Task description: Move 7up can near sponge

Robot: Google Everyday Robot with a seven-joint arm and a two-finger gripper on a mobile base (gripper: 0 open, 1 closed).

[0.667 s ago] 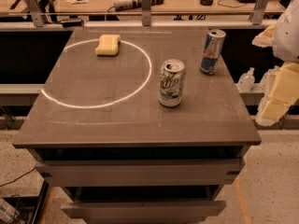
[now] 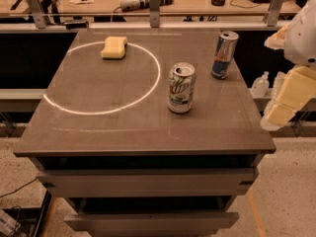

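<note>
Grey-brown counter (image 2: 98,127), a thin bright ring (image 2: 74,110) marked across its left half.

- White-and-green 7up can with silver top (image 2: 181,88): upright, right of centre, just outside the ring, nearer the right edge than the left. Nothing touches it.
- Pale-yellow rectangular sponge (image 2: 114,47): flat, close to the far edge toward the far-left corner, just inside the ring. Well apart from the 7up can.
- Tall slim blue-and-silver can (image 2: 224,55): upright near the right edge toward the far-right corner, near the 7up can, not touching.
- Hand (image 2: 282,105): pale, off the counter past the right edge, holding nothing. Its fingers are apart.

Risks from here, as I judge them:
- A reach in from the right edge passes close to the blue-and-silver can; a wide swing could knock it over.
- A nudge high on the 7up can, or an off-centre grip, would tip it.
- At set-down, coming in too close could push the sponge toward the far edge.

Against the earlier frame: both cans and the sponge sit where they were; the hand is in much the same spot off the right edge.
</note>
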